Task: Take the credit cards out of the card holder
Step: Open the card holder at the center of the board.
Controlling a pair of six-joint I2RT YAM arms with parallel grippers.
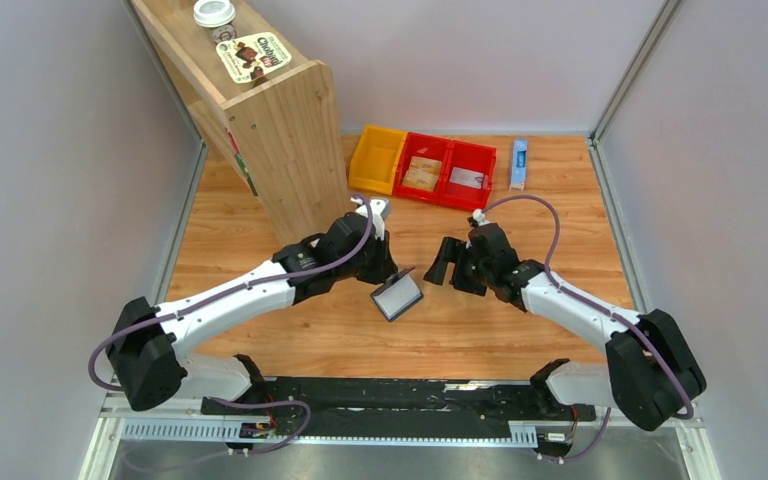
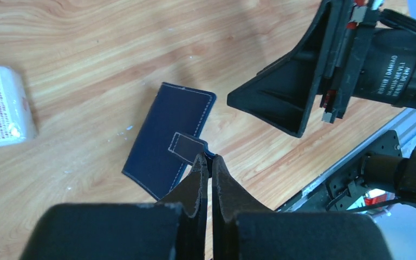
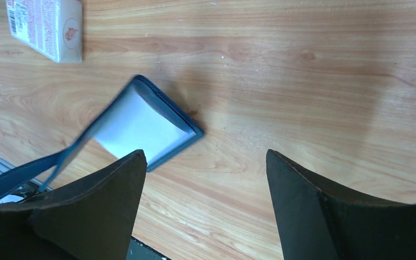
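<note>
pinching the clasp edge of the card holder [image 2: 168,135] between pressed-together tips of the left gripper [image 2: 208,162]; thin hold, liable to slip, dropping the flap. beyond, spread wide at the right gripper [image 3: 206,157], near a pale inside, perhaps credit cards [image 3: 135,127]; may nudge it away.
</note>
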